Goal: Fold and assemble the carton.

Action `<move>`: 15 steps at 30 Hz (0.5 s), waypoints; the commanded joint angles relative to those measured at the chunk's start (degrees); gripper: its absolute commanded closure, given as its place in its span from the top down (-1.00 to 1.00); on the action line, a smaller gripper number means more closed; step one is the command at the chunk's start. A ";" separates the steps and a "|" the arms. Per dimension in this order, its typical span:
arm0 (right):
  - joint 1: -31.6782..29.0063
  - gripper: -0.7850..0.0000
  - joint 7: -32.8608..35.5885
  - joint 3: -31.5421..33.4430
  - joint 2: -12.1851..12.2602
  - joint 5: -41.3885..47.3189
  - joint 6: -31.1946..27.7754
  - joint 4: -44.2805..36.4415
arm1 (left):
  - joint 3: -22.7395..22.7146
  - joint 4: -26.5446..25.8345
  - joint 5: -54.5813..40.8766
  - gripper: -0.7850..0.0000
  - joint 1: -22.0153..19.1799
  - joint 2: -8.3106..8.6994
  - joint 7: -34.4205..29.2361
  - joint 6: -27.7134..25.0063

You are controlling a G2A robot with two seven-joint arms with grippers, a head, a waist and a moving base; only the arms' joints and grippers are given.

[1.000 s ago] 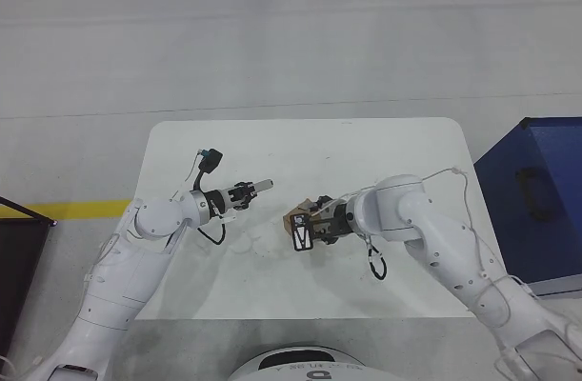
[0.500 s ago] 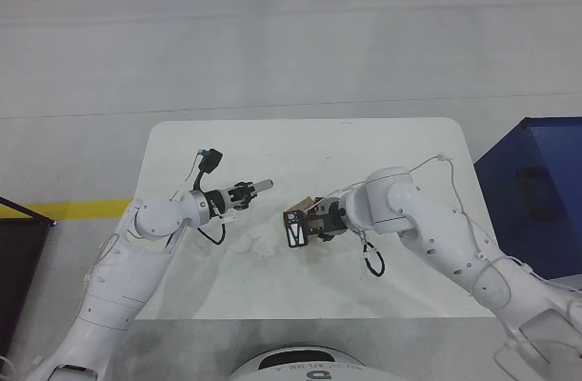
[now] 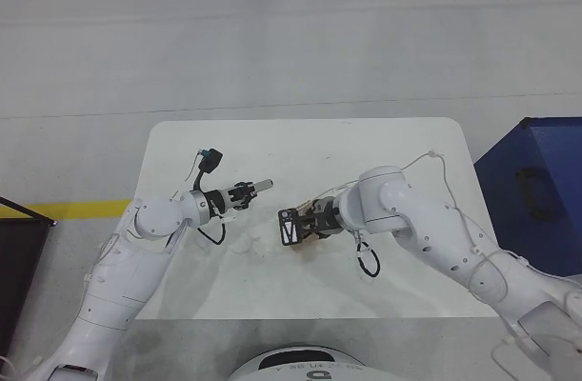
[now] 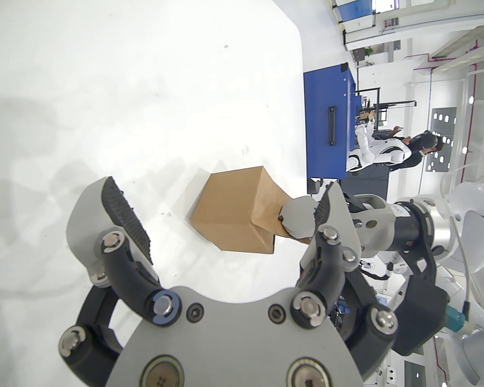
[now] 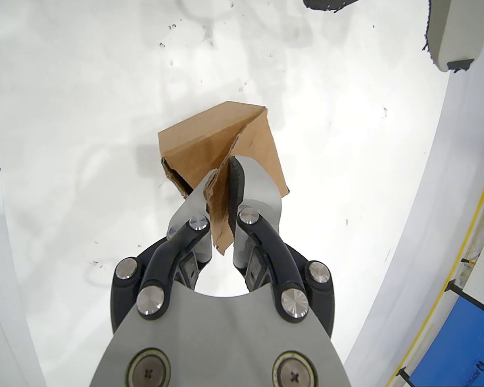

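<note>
Near the middle of the table (image 3: 367,152), a little toward the robot's side, was the small brown carton (image 4: 234,211), already folded into a box shape with closed plain faces turned toward the left arm. One flap stuck out from it toward the right arm, and beside that flap a dark gap showed where the side had not been closed. The flap's edge looked rough, with the corrugation exposed. Whether the carton rested fully on the table or was tipped up slightly on one edge could not be told, though a faint shadow lay right beside it. The right gripper (image 5: 222,181) was pressed together on the projecting flap, one finger on each face of the cardboard, and held the carton from its right side. The right arm came in low across the table from the right, with a cable looping below its wrist. The left gripper (image 3: 255,187) was spread wide and held nothing; it pointed toward the carton from the left and stood apart from it, with bare table between them. The table was white, with rounded corners and scattered small dark scuffs on its top. Off its right edge stood a blue cabinet (image 3: 543,190) with a dark handle. On the grey floor to the left ran a yellow line (image 3: 76,208), and a black frame (image 3: 10,252) stood just beyond it.
</note>
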 commanded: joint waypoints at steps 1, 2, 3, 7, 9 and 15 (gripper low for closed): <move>-0.75 -0.45 0.19 0.46 0.29 -0.92 0.72 -1.35 | 0.00 0.00 0.00 1.00 0.00 0.00 0.00 0.00; -1.34 -0.22 0.25 0.77 0.49 -1.17 1.02 -2.26 | 0.00 0.00 0.00 1.00 0.00 0.00 0.00 0.00; -2.01 -0.12 0.19 1.14 0.72 -1.31 1.28 -3.31 | 0.00 0.00 0.00 1.00 0.00 0.00 0.00 0.00; -5.17 -0.02 -2.35 3.23 1.77 -2.48 1.59 -7.39 | 0.00 0.00 0.00 1.00 0.00 0.00 0.00 0.00; -7.05 0.14 -5.65 4.94 2.35 -3.70 1.99 -9.19 | 0.00 0.00 0.00 1.00 0.00 0.00 0.00 0.00; -17.45 0.36 -24.92 13.50 4.52 -12.17 10.71 -11.98 | 0.53 -0.30 -1.22 1.00 0.47 -0.13 0.13 -0.85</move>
